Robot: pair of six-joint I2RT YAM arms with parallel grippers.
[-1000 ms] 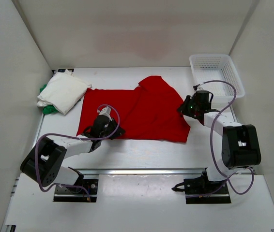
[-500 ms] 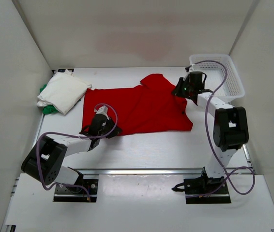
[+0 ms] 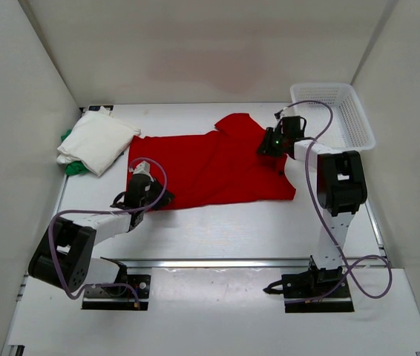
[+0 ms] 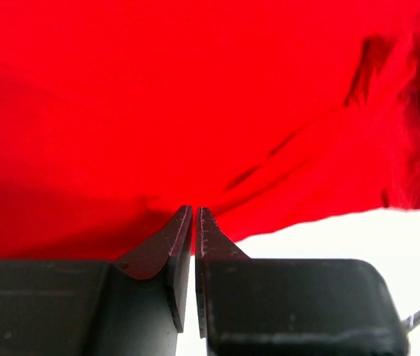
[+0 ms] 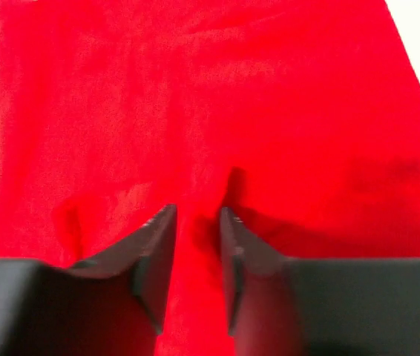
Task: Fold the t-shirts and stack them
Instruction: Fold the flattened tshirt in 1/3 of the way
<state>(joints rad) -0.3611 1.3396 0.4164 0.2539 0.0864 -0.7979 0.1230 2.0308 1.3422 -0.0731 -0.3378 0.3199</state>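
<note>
The red t-shirt (image 3: 210,167) lies spread flat across the middle of the table, with a sleeve sticking out near the back right. My left gripper (image 3: 145,194) sits at the shirt's near left hem. In the left wrist view its jaws (image 4: 194,210) are pinched together on the red cloth (image 4: 195,96). My right gripper (image 3: 271,141) hovers over the shirt's right part. In the right wrist view (image 5: 195,211) its jaws stand apart, with only red cloth (image 5: 210,96) beneath them. A folded white t-shirt (image 3: 97,139) rests on the green t-shirt (image 3: 69,166) at the back left.
A white mesh basket (image 3: 332,111) stands at the back right corner, just beyond my right gripper. White walls close in the table on the left, back and right. Bare table (image 3: 225,222) shows between the shirt and the arm bases.
My right gripper carried the shirt's right side toward the back, then slid left and opened, letting the cloth go. My left gripper moved a little to the left over the near hem.
</note>
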